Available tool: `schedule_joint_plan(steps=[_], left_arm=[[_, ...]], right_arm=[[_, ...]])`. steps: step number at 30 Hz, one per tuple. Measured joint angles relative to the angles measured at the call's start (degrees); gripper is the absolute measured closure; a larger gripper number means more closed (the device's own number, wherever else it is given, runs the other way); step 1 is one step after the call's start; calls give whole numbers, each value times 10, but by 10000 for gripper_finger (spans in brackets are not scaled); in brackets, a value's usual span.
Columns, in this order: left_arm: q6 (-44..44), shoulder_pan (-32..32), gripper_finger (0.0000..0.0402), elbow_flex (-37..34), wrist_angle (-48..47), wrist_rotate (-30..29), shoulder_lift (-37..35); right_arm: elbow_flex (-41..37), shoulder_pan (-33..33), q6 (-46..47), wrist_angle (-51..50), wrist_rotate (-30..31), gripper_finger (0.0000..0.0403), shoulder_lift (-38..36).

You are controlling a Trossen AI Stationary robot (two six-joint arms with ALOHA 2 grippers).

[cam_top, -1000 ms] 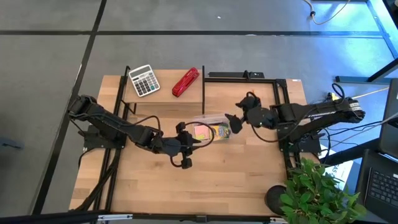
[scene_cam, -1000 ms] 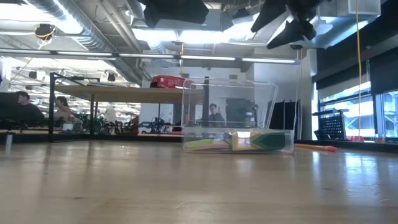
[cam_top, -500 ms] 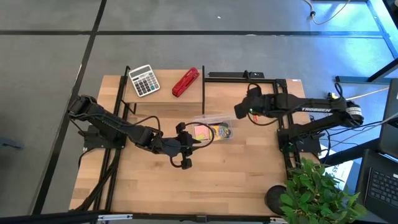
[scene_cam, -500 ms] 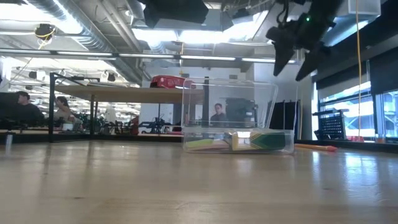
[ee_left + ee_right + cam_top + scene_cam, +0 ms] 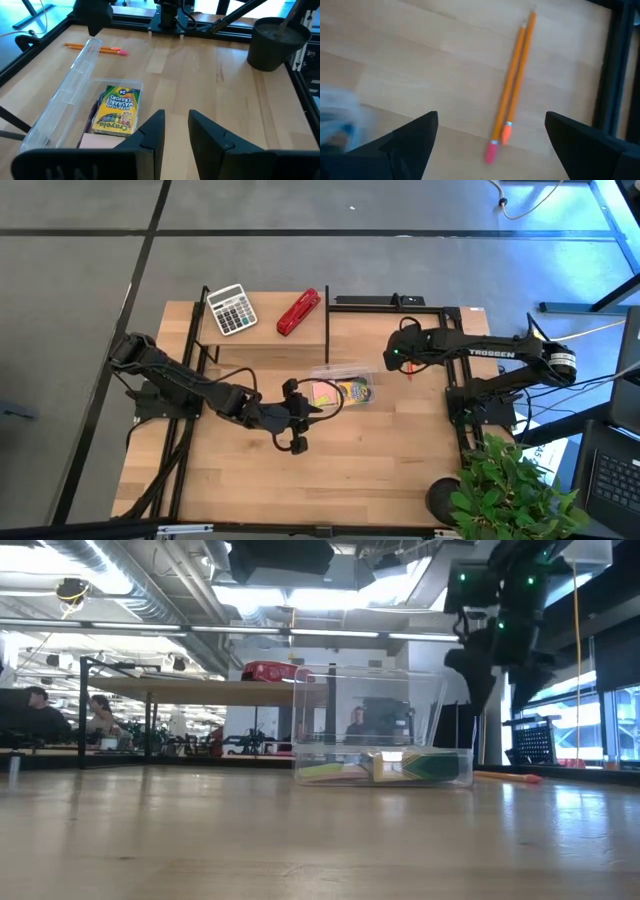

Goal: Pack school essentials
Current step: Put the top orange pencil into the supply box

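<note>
A clear plastic box (image 5: 340, 390) stands on the table's middle with its lid (image 5: 65, 92) open. In it lie the yellow-green crayon box (image 5: 117, 111) and the pink sticky-note pad (image 5: 100, 142). Two orange pencils (image 5: 512, 85) lie flat side by side on the wood to the box's right (image 5: 95, 48). My right gripper (image 5: 491, 120) hovers open above them, pointing down (image 5: 395, 360), a finger on each side of their eraser ends. My left gripper (image 5: 176, 120) waits at the box's near-left side (image 5: 300, 415), slightly open. Scissors, yellow block and pen do not show clearly.
A grey-white calculator (image 5: 232, 310) and a red stapler (image 5: 298, 312) sit on the raised shelf at the far edge. A black frame (image 5: 445, 330) borders the right side by the pencils. A potted plant (image 5: 510, 490) stands at the near right corner. Bare wood lies near.
My right gripper has swung from over the box's right end toward the table's right and far side, turned to point down, and come lower over the pencils. The left arm, the box and the pencils have stayed where they were.
</note>
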Motion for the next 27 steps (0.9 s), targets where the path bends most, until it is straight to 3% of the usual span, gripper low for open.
schedule_joint_plan(steps=[8,19,27], left_arm=[[0,0,324,0,0,0,0],[30,-12,324,0,0,0,0],[30,-9,324,0,0,-1,0]], right_arm=[[-22,-4,-12,12,29,34,0],[-22,-9,-3,22,11,34,21],[-22,-46,-74,58,20,34,74]])
